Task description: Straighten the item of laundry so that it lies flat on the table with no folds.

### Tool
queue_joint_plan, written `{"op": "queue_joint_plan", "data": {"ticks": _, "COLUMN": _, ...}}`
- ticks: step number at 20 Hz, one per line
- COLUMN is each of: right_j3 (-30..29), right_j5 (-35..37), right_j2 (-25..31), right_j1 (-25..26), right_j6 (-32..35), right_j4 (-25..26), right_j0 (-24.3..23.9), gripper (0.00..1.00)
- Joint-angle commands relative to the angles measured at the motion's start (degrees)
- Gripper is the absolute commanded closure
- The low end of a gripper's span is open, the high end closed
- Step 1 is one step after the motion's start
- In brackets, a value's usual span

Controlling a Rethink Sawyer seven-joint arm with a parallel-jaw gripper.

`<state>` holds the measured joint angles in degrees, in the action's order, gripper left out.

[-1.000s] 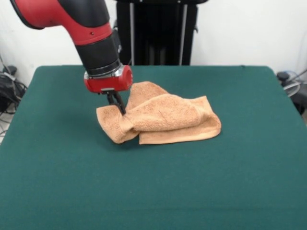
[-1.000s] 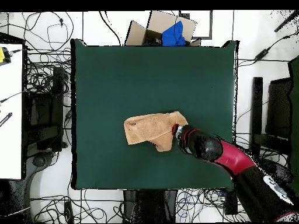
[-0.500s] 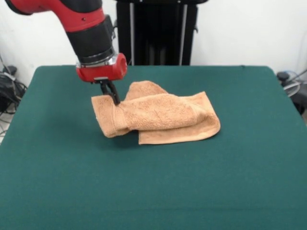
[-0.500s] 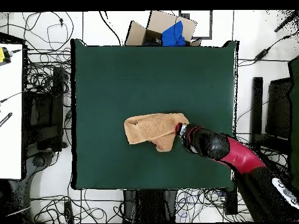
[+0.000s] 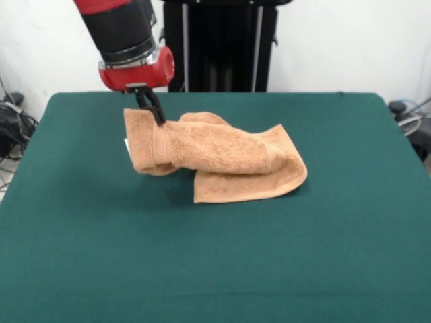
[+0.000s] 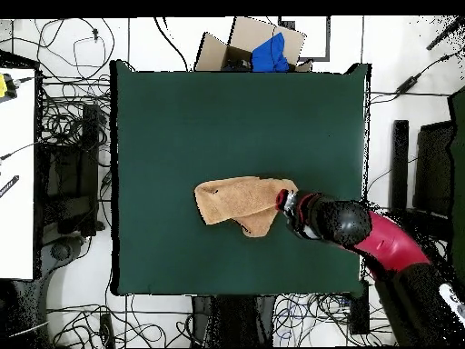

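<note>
Because a fold has to be pulled out, one edge of the light-orange towel [image 5: 215, 156] is pinched shut in the end effector [image 5: 156, 114] and held raised off the table [image 5: 215, 269]. The rest of the towel is draped down and away from the end effector, bunched double, its far end resting on the table.

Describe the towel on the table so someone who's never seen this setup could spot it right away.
Start at the large dark green table. Near its middle, under the red and black arm, lies the light-orange terry-cloth towel, bunched and folded over itself. One end is lifted off the cloth, pinched in the gripper; nothing else rests on the table, and its colour stands out against the green.
</note>
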<state>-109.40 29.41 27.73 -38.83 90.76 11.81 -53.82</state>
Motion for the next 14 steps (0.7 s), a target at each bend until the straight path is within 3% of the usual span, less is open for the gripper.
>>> {"op": "queue_joint_plan", "data": {"ticks": 1, "right_j3": -4.30, "right_j5": 4.21, "right_j2": 4.15, "right_j1": -3.28, "right_j6": 3.16, "right_j4": -3.21, "right_j0": -0.04, "gripper": 1.00}}
{"op": "queue_joint_plan", "data": {"ticks": 14, "right_j3": -8.36, "right_j5": 11.59, "right_j2": 3.07, "right_j1": -12.88, "right_j6": 4.18, "right_j4": -8.12, "right_j0": 2.31, "gripper": 1.00}}
